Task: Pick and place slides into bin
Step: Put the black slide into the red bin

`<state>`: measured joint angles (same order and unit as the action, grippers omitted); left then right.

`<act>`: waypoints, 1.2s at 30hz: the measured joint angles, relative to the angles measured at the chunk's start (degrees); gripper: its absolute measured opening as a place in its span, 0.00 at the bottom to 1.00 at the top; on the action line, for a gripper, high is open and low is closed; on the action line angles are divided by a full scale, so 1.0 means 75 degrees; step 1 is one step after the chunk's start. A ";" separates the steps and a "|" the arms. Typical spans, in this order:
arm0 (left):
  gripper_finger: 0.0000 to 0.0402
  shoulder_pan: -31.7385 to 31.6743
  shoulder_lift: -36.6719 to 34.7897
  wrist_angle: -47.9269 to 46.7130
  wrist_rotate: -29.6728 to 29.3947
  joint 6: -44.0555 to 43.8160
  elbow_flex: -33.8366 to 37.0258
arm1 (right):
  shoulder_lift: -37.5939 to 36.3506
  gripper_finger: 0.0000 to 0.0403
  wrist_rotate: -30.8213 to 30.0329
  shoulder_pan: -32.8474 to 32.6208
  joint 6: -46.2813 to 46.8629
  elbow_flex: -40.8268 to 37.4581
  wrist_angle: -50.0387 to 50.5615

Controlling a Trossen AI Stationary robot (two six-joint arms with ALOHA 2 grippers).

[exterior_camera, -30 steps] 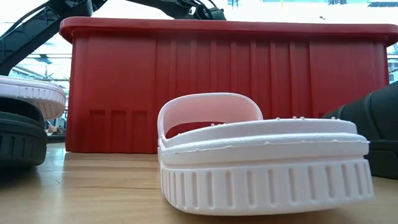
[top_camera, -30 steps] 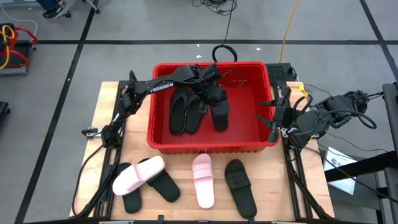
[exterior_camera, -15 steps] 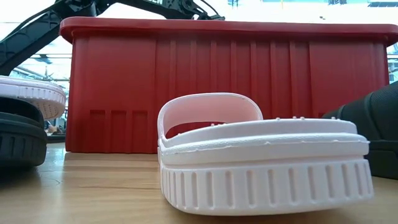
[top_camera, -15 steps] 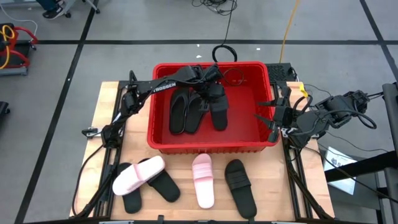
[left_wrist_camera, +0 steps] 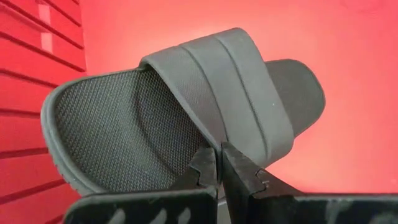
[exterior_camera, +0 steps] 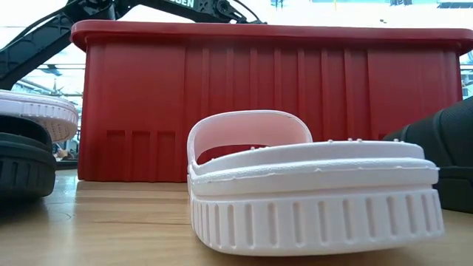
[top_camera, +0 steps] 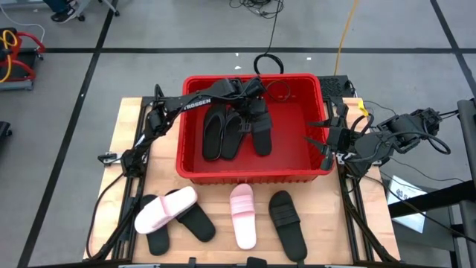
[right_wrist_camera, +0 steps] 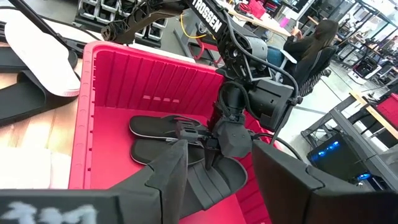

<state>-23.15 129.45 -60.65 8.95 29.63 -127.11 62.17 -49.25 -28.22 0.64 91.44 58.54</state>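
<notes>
The red bin [top_camera: 195,170] stands at the table's far middle. Two black slides [top_camera: 213,134] [top_camera: 233,134] lie side by side on its floor. To their right is a third black slide [top_camera: 261,138], and my left gripper [top_camera: 251,119] is shut on its strap inside the bin. My right gripper [top_camera: 321,138] hovers open just off the bin's right wall, holding nothing. On the table in front of the bin lie a pink slide [top_camera: 242,216] and a black slide [top_camera: 288,223]. At the near left a second pink slide [top_camera: 163,208] rests on two more black ones [top_camera: 197,221]. My left gripper pinches the ribbed strap of the black slide at its edge [left_wrist_camera: 216,142] between its two fingertips. The fingers slant down from above into the bin. The slide hangs tilted below them, footbed toward the wrist camera. Whether its lower end rests on the bin floor I cannot tell.
The bin's walls enclose the left gripper. Bare red floor [top_camera: 297,130] lies to the right of the held slide. Cables run down both table sides. In the low view the pink slide [exterior_camera: 310,192] fills the foreground before the bin wall [exterior_camera: 266,103].
My left gripper has sunk a little inside the bin and rolled at the wrist, staying shut. The black slide it holds has turned with it. It showed broader from above a second ago and now lies narrower and more in line with the two slides beside it.
</notes>
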 joint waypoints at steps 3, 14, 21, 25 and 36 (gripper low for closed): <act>0.00 -0.0003 0.0000 0.0023 -0.0009 0.0002 0.0003 | 0.0000 0.42 -0.0003 -0.0001 0.0000 0.0000 0.0003; 0.00 -0.0003 0.0000 0.0074 -0.0029 0.0046 0.0003 | 0.0000 0.42 -0.0009 -0.0002 -0.0035 0.0000 0.0003; 0.00 0.0045 0.0000 0.0105 0.0234 0.0692 0.0003 | 0.0000 0.42 -0.0009 -0.0002 -0.0035 0.0000 0.0003; 0.00 0.0125 -0.0004 0.0184 0.0283 0.1314 0.0000 | 0.0000 0.42 -0.0012 0.0001 -0.0069 0.0000 0.0003; 0.01 0.0086 0.0246 0.0450 0.0096 0.1199 -0.0006 | -0.0003 0.42 -0.0012 0.0000 -0.0233 0.0000 0.0000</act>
<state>-22.51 131.29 -57.27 9.67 38.62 -127.15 62.15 -49.34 -28.22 -1.10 91.44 58.54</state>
